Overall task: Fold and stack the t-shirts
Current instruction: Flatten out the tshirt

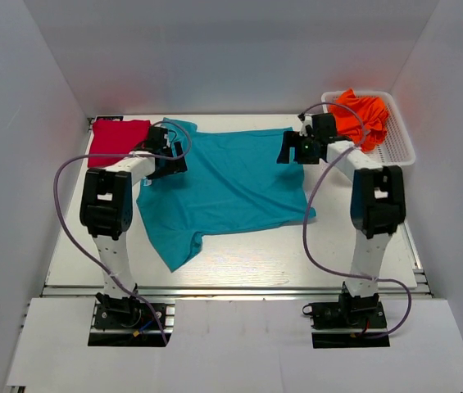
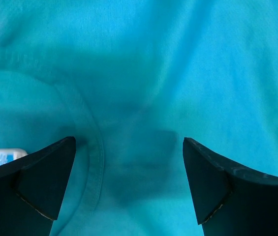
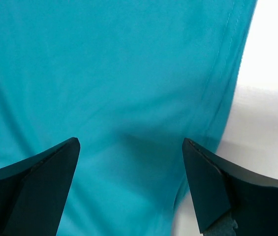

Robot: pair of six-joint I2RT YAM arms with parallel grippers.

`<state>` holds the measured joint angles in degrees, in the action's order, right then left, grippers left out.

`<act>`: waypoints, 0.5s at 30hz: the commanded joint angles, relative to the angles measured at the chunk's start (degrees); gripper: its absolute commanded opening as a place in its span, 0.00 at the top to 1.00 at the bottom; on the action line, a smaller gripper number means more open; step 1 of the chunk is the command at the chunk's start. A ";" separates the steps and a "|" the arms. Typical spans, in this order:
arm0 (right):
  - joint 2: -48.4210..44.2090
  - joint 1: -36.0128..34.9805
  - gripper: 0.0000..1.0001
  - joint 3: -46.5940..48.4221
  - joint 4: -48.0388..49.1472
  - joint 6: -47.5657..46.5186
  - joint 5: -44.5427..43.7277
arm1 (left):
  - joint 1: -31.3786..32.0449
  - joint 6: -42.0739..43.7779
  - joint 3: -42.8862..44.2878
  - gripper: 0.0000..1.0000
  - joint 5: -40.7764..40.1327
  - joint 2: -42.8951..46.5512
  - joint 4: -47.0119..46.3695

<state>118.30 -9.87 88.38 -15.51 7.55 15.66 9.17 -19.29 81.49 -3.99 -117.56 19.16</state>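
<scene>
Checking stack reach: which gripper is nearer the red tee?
Left. The left gripper sits over the collar of the teal tee, just beside the red tee; the right gripper is over its opposite edge, near the basket.

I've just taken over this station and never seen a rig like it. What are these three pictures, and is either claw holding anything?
The wide picture looks down from above on two robot arms bolted at the near edge of a table. The other two pictures come from a camera on each wrist; the dark wedges at the bottom are its two fingers. A teal t-shirt lies spread out, a red t-shirt sits far left, and an orange t-shirt is bunched in a white basket. The left gripper hovers at the teal collar, the right gripper at the opposite edge. Both are open, holding nothing.
</scene>
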 commanded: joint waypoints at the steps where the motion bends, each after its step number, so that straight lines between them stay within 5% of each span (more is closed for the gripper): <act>1: -13.15 0.11 0.10 -5.73 1.88 2.20 -0.54 | 1.20 1.53 -1.94 0.00 3.44 8.65 -2.79; 6: -26.61 0.55 0.10 -19.72 -5.84 12.64 -14.57 | 5.14 1.62 -3.89 0.00 11.27 13.31 -4.48; 15: -43.06 3.00 0.10 -42.31 -11.21 20.75 -15.39 | 23.14 12.42 -6.43 0.00 20.59 15.00 -9.14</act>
<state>78.11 -8.19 48.86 -24.14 24.03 2.57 26.15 -12.19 76.38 10.70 -104.55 11.57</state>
